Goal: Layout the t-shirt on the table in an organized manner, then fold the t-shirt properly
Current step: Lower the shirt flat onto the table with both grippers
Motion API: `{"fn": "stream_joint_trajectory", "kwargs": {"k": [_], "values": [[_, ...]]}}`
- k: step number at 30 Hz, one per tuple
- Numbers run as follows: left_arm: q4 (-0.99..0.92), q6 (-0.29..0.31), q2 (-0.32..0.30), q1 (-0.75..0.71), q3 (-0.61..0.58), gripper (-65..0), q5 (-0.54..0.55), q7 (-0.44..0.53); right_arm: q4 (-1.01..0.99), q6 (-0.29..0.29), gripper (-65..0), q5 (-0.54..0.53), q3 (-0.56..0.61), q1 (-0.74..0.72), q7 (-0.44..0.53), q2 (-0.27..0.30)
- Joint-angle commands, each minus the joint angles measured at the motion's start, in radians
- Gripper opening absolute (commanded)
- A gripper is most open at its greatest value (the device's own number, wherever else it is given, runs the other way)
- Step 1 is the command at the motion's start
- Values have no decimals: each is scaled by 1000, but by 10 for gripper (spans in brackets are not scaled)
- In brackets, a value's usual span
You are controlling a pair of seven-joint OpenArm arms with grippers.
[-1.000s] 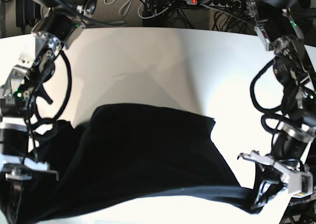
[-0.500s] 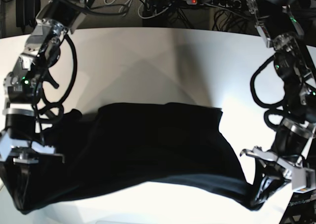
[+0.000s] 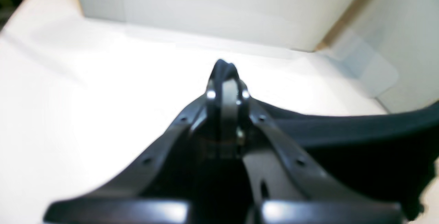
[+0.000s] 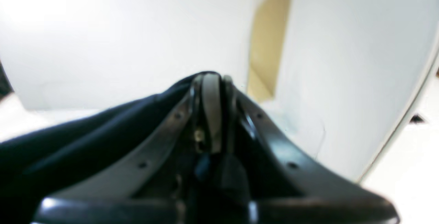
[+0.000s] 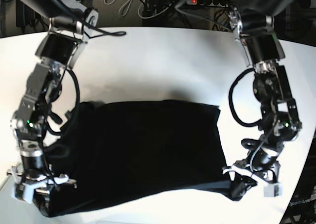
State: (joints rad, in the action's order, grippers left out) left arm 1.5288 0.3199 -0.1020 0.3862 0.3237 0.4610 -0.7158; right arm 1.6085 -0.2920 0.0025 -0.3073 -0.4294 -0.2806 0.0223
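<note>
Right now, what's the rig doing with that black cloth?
Both arms hold the t-shirt by its near edge. The left gripper and right gripper are each shut on a corner, stretching the hem between them above the table. No print is visible, and nothing is folded yet.

Both arms black w/ silver-grey joint brackets, thick black cables looping alongside each. Small green LEDs lit on the forearms. Left claw (image 5: 249,184) and right claw (image 5: 37,187): black fingers w/ rows of small screw holes, pale grey pads, shiny screw heads up close.
</note>
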Motion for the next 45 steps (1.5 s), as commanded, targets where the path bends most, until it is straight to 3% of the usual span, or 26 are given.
{"fn": "stream_joint_trajectory", "kwargs": {"k": [1, 7, 18, 20, 22, 26, 29, 34, 45], "values": [[-23, 3, -8, 38, 2, -649, 11, 35, -21, 0, -650, 7, 1, -36, 30, 8], [-282, 2, -8, 135, -5, -649, 8, 157, -245, 0, -650, 77, 33, -133, 33, 35], [-649, 3, -32, 294, -5, -636, 8, 262, -603, 0, -650, 146, 47, -352, 25, 100], [-736, 2, -40, 333, -5, -584, 8, 284, -681, 0, -650, 147, 75, -389, 25, 110], [-795, 2, -44, 365, -7, -485, 8, 285, -729, 0, -632, 147, 125, -406, 24, 144], [-807, 5, -61, 365, -7, -306, 8, 292, -727, 0, -506, 147, 198, -386, 22, 156], [-805, 8, -68, 365, -7, -230, 8, 292, -670, 0, -387, 147, 196, -359, 19, 156], [-758, 8, -95, 345, -5, -227, 14, 292, -437, 3, -294, 147, 196, -250, -55, 153], [-383, 2, -94, 109, -1, -227, 15, 285, -96, 3, -284, 147, 179, -15, -153, 156]]}}
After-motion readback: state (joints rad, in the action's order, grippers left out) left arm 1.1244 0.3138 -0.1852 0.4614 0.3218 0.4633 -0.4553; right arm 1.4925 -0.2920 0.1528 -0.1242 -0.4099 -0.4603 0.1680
